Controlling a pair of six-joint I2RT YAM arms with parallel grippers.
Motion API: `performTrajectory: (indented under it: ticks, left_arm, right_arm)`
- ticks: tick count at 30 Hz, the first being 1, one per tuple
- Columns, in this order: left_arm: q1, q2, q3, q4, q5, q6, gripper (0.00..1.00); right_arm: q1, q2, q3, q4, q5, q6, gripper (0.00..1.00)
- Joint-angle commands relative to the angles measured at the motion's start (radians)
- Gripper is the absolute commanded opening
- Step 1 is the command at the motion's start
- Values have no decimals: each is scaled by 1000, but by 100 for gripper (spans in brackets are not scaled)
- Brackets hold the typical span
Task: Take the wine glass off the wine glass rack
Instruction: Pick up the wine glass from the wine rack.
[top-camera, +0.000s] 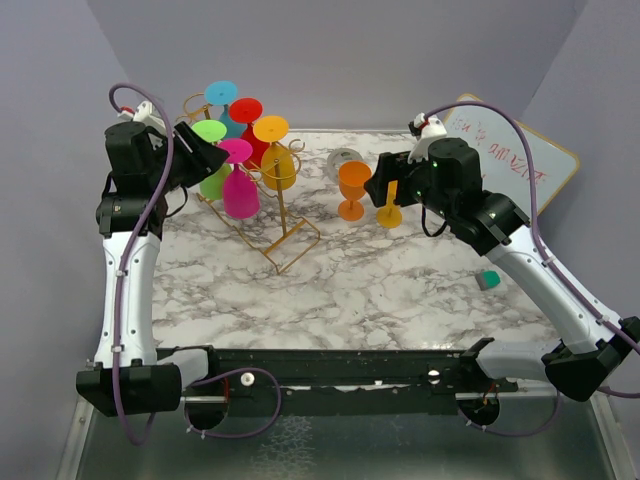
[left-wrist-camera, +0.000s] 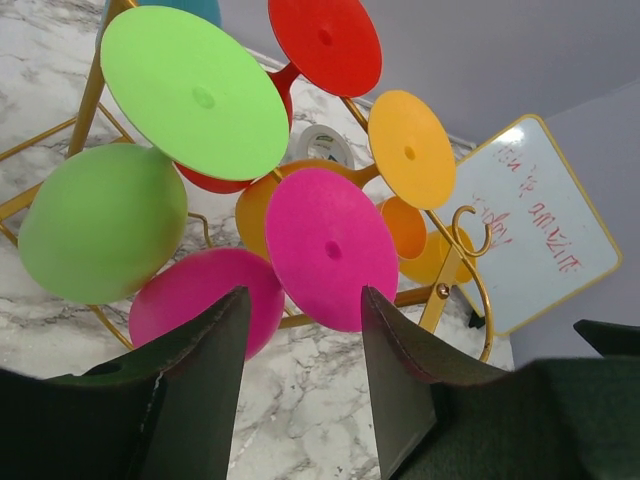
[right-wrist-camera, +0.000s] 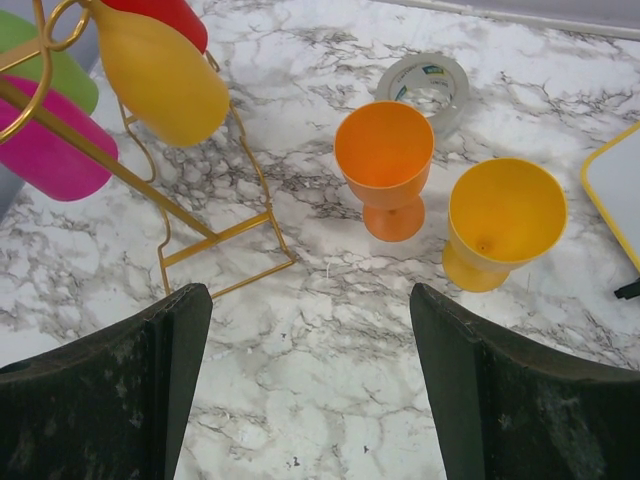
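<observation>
The pink glass (left-wrist-camera: 330, 250) is hanging upside down on the gold rack (top-camera: 284, 212), far left on the counter (top-camera: 400, 290), so its foot is facing the left end effector (left-wrist-camera: 305, 300), open and empty. The right end effector (right-wrist-camera: 308, 295) is hanging open too.

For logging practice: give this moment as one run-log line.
left tool: open, facing pink glass | right tool: open, empty | orange glass, yellow glass: off rack, upright

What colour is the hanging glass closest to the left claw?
Pink; the glass hangs upside down on the rack, clearest in the left wrist view.
</observation>
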Motion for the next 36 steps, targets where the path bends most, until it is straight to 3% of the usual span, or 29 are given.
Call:
performTrajectory:
  ticks: [1, 8, 20, 28, 36]
  left_arm:
    - [4, 0, -17, 61, -5, -16, 48]
    - [4, 6, -34, 101, -16, -22, 47]
    - [4, -11, -114, 175, -10, -27, 37]
    - [4, -29, -134, 217, -7, -41, 19]
    - [5, -40, -140, 220, -8, -53, 14]
  right_arm:
    - [5, -10, 22, 21, -35, 12, 86]
    - [5, -15, 11, 52, -76, 32, 86]
    - [5, -20, -5, 57, -84, 36, 86]
    - [6, -22, -11, 59, -85, 40, 86]
    - [5, -25, -15, 61, -84, 42, 86]
